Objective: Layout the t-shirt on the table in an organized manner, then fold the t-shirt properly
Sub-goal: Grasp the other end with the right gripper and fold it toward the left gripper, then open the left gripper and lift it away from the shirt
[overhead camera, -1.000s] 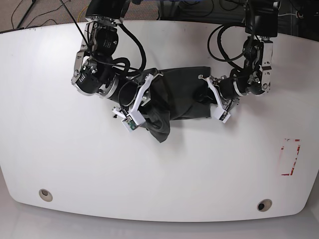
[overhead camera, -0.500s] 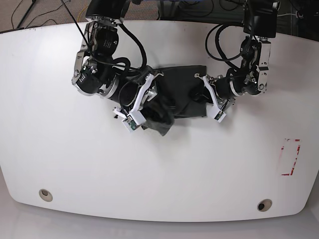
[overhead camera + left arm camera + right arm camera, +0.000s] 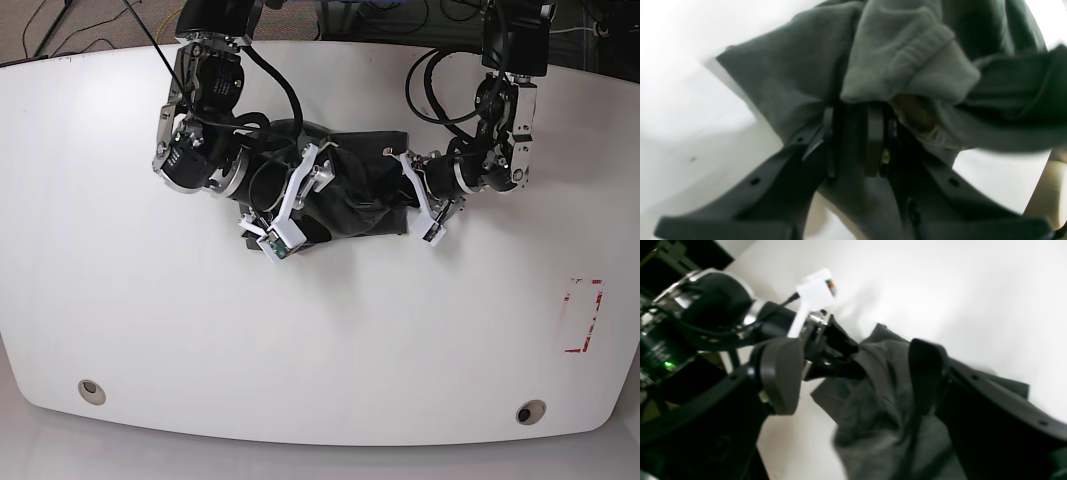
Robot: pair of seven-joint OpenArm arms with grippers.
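The dark charcoal t-shirt [image 3: 362, 188] lies bunched in a crumpled heap at the middle back of the white table [image 3: 320, 340]. My left gripper [image 3: 405, 197] is at the heap's right edge. In the left wrist view it [image 3: 853, 143] is shut on a fold of the t-shirt [image 3: 900, 53], with more cloth draped over the jaws. My right gripper [image 3: 318, 190] is at the heap's left side. In the right wrist view it [image 3: 853, 370] is wide open, with the t-shirt [image 3: 873, 406] lying between its fingers and against the right finger [image 3: 927, 373].
Two grommet holes sit near the front edge, one at the left [image 3: 91, 390] and one at the right [image 3: 530, 411]. A red-and-white marking [image 3: 583, 315] is at the right. The left arm and its white camera mount [image 3: 813, 293] show close in the right wrist view.
Both grippers have moved inward toward each other. The shirt has spread further to the left, and the flap that hung toward the front left has been drawn into the heap.
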